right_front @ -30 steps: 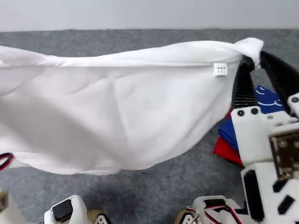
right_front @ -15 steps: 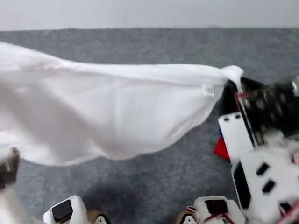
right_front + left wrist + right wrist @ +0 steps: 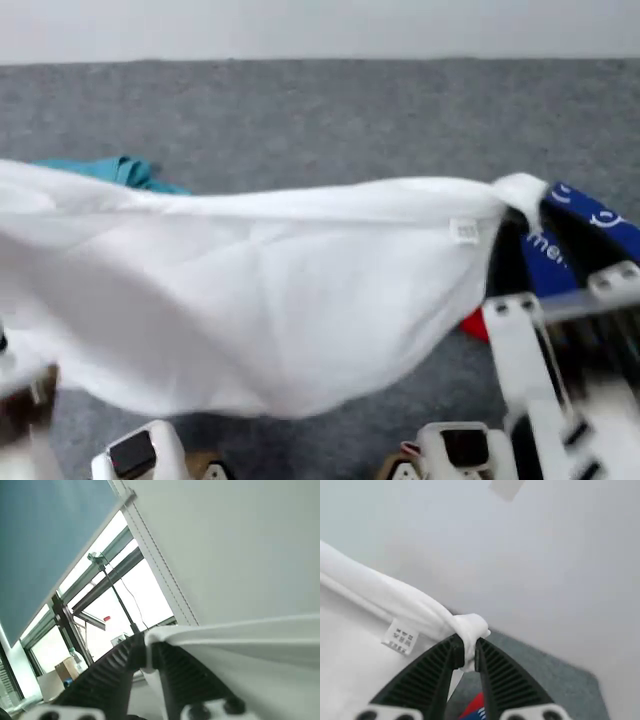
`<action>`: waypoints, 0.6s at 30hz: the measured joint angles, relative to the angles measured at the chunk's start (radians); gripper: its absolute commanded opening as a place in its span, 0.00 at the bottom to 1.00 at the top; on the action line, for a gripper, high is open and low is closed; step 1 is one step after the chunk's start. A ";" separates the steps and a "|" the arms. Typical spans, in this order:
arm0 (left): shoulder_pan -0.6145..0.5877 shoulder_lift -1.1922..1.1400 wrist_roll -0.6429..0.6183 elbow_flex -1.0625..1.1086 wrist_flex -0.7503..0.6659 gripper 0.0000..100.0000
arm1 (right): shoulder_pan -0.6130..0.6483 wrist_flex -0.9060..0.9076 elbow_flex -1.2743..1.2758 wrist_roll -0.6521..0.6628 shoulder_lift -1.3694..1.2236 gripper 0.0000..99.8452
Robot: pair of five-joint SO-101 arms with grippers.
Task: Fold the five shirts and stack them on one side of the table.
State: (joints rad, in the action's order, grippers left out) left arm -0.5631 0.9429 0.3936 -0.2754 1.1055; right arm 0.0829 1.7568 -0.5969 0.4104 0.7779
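Note:
A white shirt [image 3: 260, 300] hangs stretched in the air across the table, held at both ends. My right gripper [image 3: 520, 225] is shut on its right corner, a bunched knot of cloth [image 3: 468, 630] between the black fingers [image 3: 440, 665]. My left gripper [image 3: 148, 655] is shut on the other edge of the white shirt [image 3: 240, 640], up off the high view's left side. A small label [image 3: 465, 231] is sewn near the right corner. Folded blue [image 3: 585, 215] and red [image 3: 475, 325] shirts lie stacked at the right, behind the right arm. A teal shirt [image 3: 115, 170] lies at the back left.
The grey table [image 3: 350, 120] runs back to a pale wall. Arm bases [image 3: 140, 455] stand along the front edge. The right arm's white body [image 3: 545, 380] rises at the front right, over the stack.
The stretched white shirt has dropped lower and toward the front, uncovering the teal shirt at the back left. The right gripper swung down, exposing more of the blue shirt.

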 measured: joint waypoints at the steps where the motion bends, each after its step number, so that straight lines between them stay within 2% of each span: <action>1: 0.018 0.000 0.000 0.044 -0.012 0.01 | 0.000 0.000 0.034 0.000 -0.018 0.01; 7: 0.183 -0.031 0.144 0.422 -0.120 0.01 | 0.000 -0.127 0.290 0.000 -0.210 0.01; 12: 0.267 -0.147 0.166 0.741 -0.330 0.01 | -0.002 -0.356 0.496 0.000 -0.376 0.01; 15: 0.292 -0.267 0.166 0.842 -0.480 0.01 | -0.003 -0.496 0.549 0.000 -0.491 0.01; 18: 0.305 -0.420 0.164 0.847 -0.611 0.01 | -0.003 -0.626 0.559 0.000 -0.609 0.01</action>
State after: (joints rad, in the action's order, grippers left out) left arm -0.2578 0.5224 0.5577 0.5715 0.4948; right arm 0.0798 1.1308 -0.0384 0.4104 0.1688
